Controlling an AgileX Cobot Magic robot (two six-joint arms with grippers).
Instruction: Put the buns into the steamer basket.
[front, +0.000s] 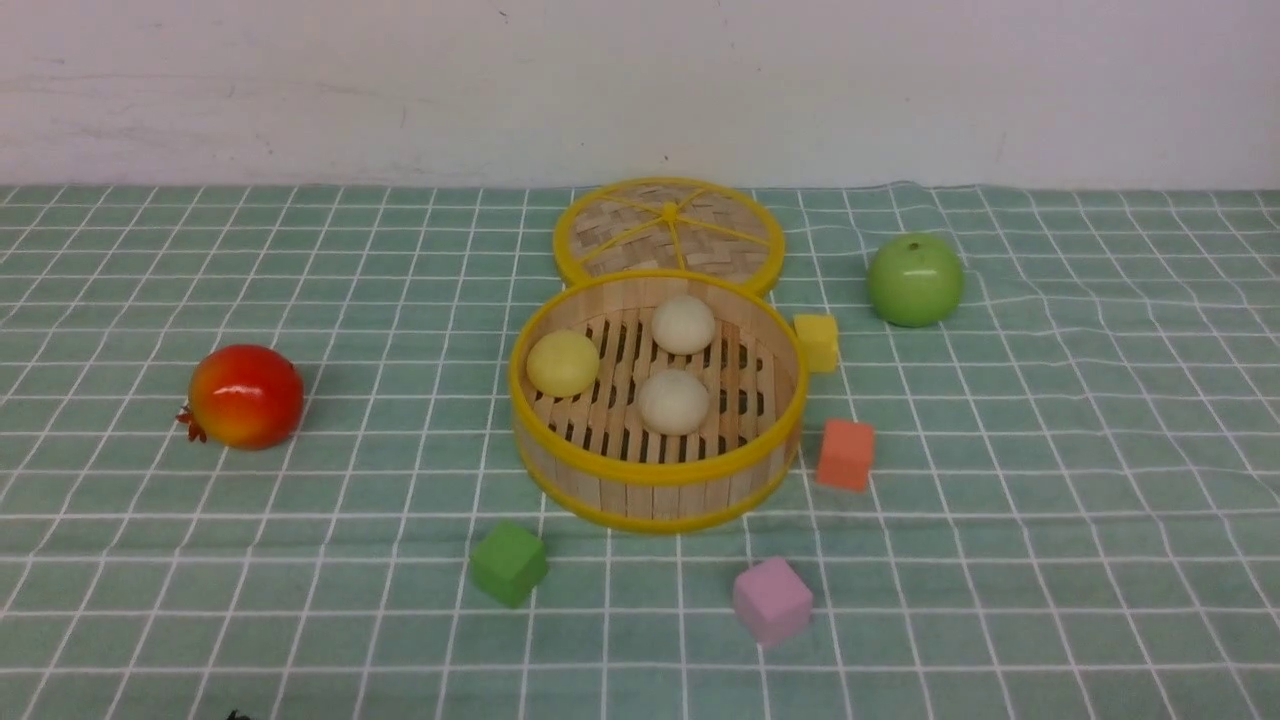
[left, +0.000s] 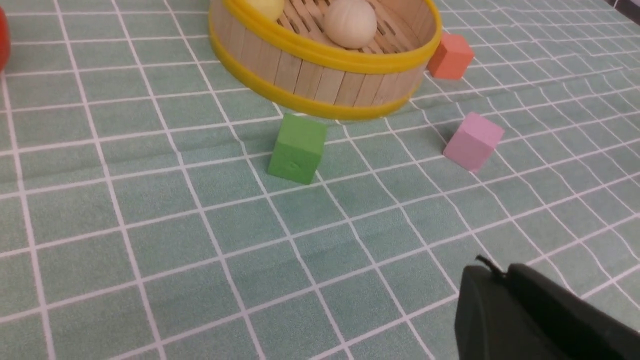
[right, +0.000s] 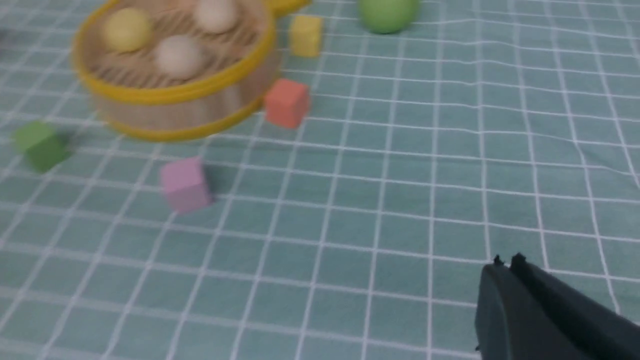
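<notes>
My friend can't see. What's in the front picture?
Three buns sit inside a round bamboo steamer basket on a green checked cloth, its lid behind. Around it lie four coloured cubes, a green apple and a red fruit.

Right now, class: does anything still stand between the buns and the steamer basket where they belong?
Nothing visible does. The pale yellow bun and both cream buns already lie on the slatted floor of the steamer basket. The lid lies flat behind the basket, not over it.
</notes>
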